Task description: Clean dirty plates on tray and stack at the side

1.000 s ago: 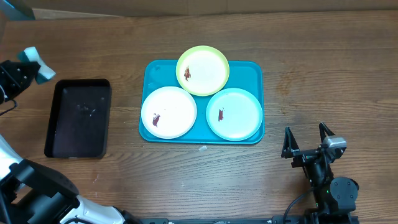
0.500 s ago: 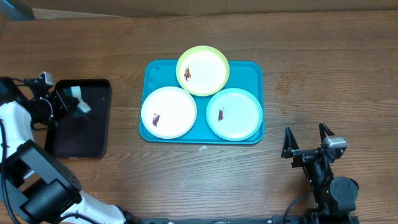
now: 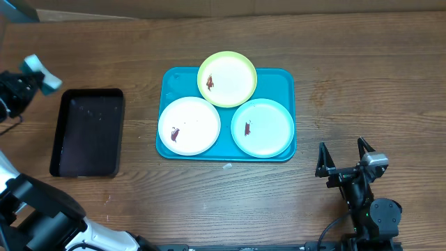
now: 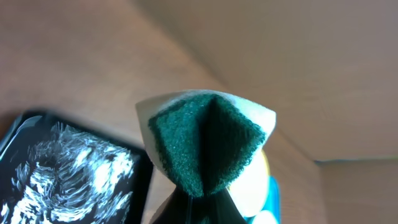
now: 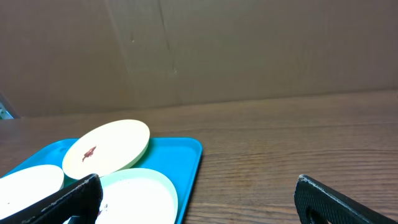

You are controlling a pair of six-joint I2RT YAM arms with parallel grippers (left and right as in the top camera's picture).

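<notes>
Three plates lie on the teal-blue tray [image 3: 283, 79]: a white-rimmed plate [image 3: 189, 125], a yellow-green plate [image 3: 227, 79] that overlaps the tray's far rim, and a light teal plate [image 3: 262, 128]. Each has a dark reddish smear. My left gripper [image 3: 31, 75] is far left of the tray and shut on a folded green-and-white sponge [image 4: 205, 140]. My right gripper [image 3: 343, 159] is open and empty, near the front right, clear of the tray. In the right wrist view the yellow-green plate [image 5: 107, 146], the teal plate [image 5: 134, 198] and the tray [image 5: 185, 155] lie ahead to the left.
A smaller black tray [image 3: 88, 132] lies left of the teal tray, with wet streaks on its bottom [image 4: 62, 171]. A small white speck [image 3: 226, 166] lies on the wood in front of the teal tray. A cardboard wall stands behind the table.
My left gripper with the sponge dipped down over the black tray half a second ago and has now swung back up to the far left. The right arm has not moved.
</notes>
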